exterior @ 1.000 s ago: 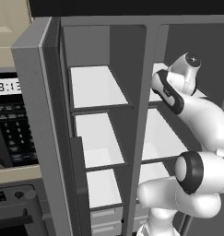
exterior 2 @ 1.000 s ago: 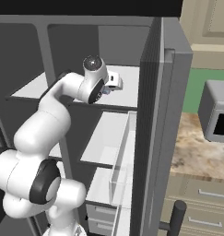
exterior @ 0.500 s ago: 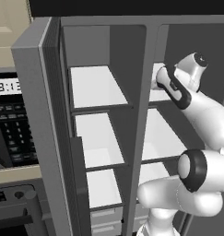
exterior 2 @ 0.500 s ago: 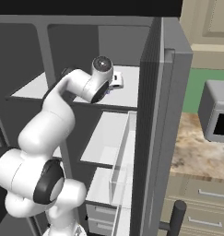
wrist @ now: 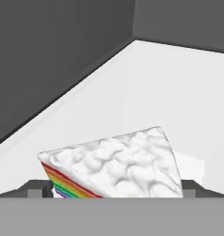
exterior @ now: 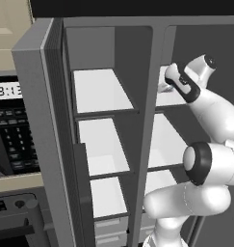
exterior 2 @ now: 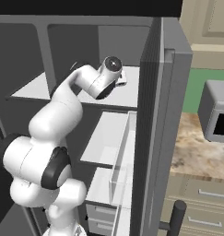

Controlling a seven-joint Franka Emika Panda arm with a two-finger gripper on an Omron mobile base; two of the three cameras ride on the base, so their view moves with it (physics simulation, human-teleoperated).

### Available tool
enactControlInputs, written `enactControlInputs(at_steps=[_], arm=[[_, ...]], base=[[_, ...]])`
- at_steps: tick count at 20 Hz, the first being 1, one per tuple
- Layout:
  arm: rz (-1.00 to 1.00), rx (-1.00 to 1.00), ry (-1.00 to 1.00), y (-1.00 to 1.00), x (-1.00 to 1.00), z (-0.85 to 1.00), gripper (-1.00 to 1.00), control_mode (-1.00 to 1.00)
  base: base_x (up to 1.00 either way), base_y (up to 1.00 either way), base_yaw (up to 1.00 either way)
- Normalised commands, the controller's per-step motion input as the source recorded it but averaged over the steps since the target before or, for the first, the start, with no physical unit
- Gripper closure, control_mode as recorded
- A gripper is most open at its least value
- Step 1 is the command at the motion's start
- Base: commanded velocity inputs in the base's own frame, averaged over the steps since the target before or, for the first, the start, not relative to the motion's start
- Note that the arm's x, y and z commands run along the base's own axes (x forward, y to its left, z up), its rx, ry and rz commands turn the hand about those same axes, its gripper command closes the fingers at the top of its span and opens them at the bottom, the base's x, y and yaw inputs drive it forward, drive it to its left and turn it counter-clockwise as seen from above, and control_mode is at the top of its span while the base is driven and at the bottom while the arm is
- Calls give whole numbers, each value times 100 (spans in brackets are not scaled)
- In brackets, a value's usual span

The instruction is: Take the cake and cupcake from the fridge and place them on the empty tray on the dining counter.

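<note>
the arm has reached deeper onto the fridge [exterior: 109,43] shelf [wrist: 168,92], gripper [wrist: 115,191] spread wide to straddle the cake [wrist: 118,168] near its front edge.

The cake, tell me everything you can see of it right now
The cake is a wedge slice with a bumpy white frosted top and rainbow layers showing on its cut side: red, orange, yellow, green, blue. It lies flat on a white shelf of the open fridge, near where the shelf meets the dark grey inner wall. In the hand view it sits close in front of the open end effector, between the two fingertips; whether they touch it cannot be told.
</note>
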Motion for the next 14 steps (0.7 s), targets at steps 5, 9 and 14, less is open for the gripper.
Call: enactControlInputs(at_steps=[5,9,14], arm=[[9,-2,0,2,15,-36,100,-100],[0,-6,0,10,-24,-12,100,-100],[-1,-5,-5,9,-86,7,100,-100]], base=[[0,0,0],[0,0,0],[0,0,0]])
